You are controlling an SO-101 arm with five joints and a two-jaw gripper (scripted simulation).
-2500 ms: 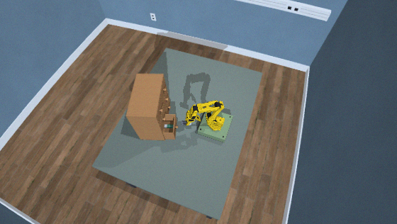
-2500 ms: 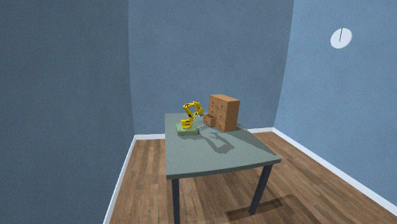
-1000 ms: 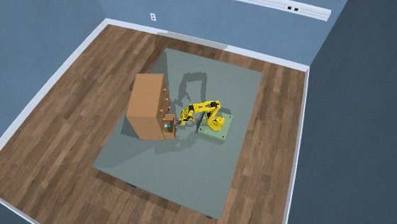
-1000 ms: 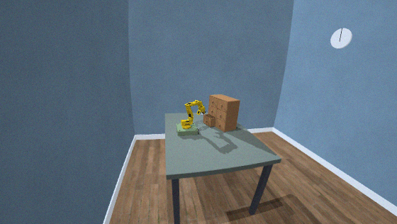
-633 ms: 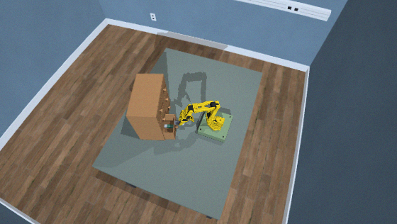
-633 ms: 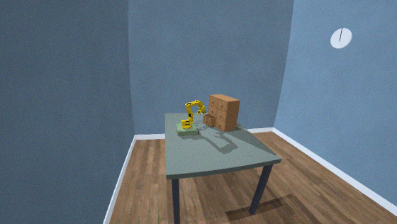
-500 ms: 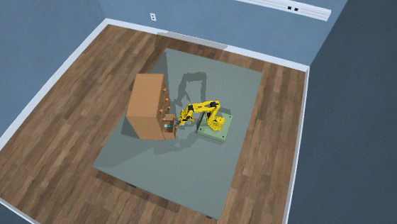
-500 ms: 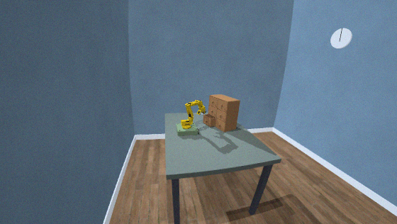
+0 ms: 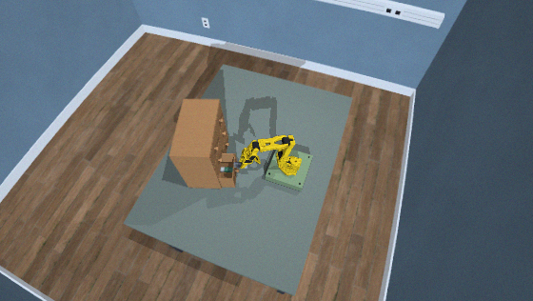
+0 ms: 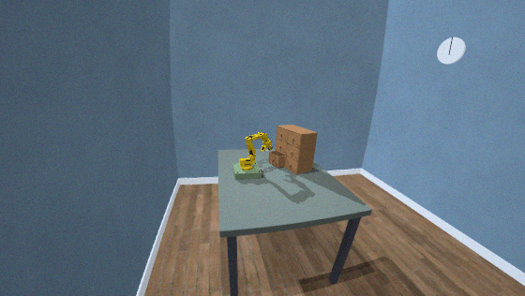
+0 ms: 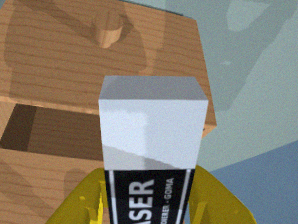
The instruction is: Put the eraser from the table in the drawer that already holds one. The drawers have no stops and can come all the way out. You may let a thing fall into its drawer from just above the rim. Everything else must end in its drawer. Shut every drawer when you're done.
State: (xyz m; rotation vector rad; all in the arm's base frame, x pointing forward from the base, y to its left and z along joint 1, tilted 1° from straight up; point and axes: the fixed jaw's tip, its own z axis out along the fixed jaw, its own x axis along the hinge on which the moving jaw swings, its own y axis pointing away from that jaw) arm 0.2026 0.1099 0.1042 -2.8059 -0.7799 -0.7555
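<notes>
Eraser [image 9: 237, 165] [image 11: 152, 132], pinched in the gripper [image 9: 242, 165] [image 10: 267, 149] [image 11: 149, 205], is near the front edge of the open drawer [image 9: 229, 183] [image 10: 277, 159] [image 11: 60, 67]; bare floor shows inside.

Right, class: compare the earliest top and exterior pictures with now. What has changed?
The gripper has moved toward the wooden drawer cabinet, to the open drawer's front. It now holds a black-and-white eraser; no grasp or release is visible. The cabinet and open drawer stayed put.
</notes>
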